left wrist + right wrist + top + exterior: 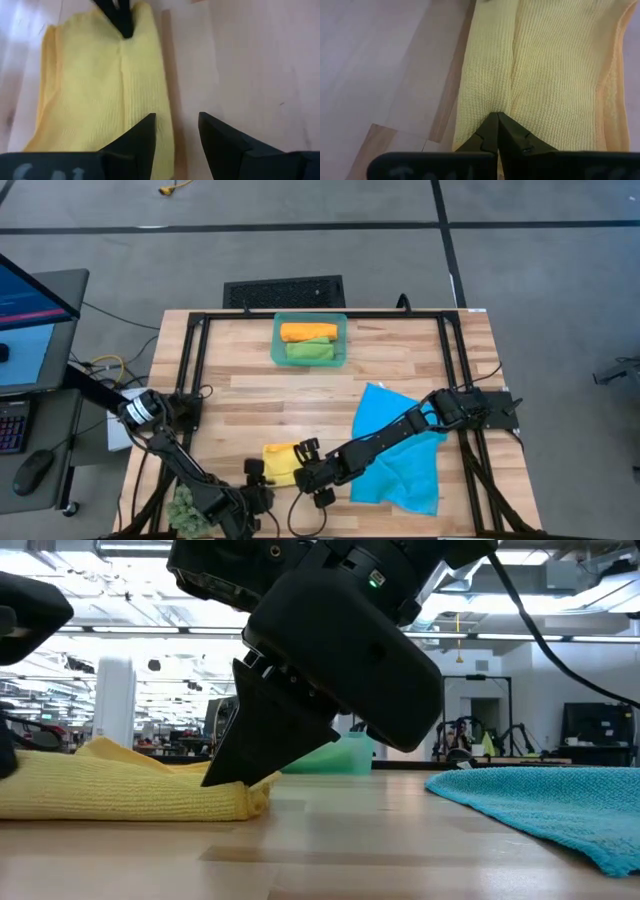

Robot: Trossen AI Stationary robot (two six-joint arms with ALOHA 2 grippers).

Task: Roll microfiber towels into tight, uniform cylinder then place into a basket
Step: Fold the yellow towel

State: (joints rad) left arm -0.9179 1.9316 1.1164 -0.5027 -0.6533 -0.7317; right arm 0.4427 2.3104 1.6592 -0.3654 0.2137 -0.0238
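Note:
A folded yellow towel (281,463) lies flat on the wooden table near its front edge. My right gripper (497,127) is shut at one end of it. My left gripper (177,134) stands open at the opposite end, one finger over the towel's long edge (162,125) and the other over bare wood; I cannot tell whether it touches. A blue towel (400,465) lies spread under the right arm. The basket (277,340) at the far middle holds a rolled orange towel (307,332) and a rolled green towel (308,351). My right gripper meets the yellow towel near a corner of its end edge (495,107) with shut fingertips (232,778). A crease runs along the cloth away from the tips. The fingers slant down from the table's right side. The towel lies flat on the table.
A spiky green plant ball (185,505) sits at the front left corner beside the left arm. Dark frame rails (190,370) run along the table's left, right and far sides. Bare wood lies between the yellow towel and the basket.

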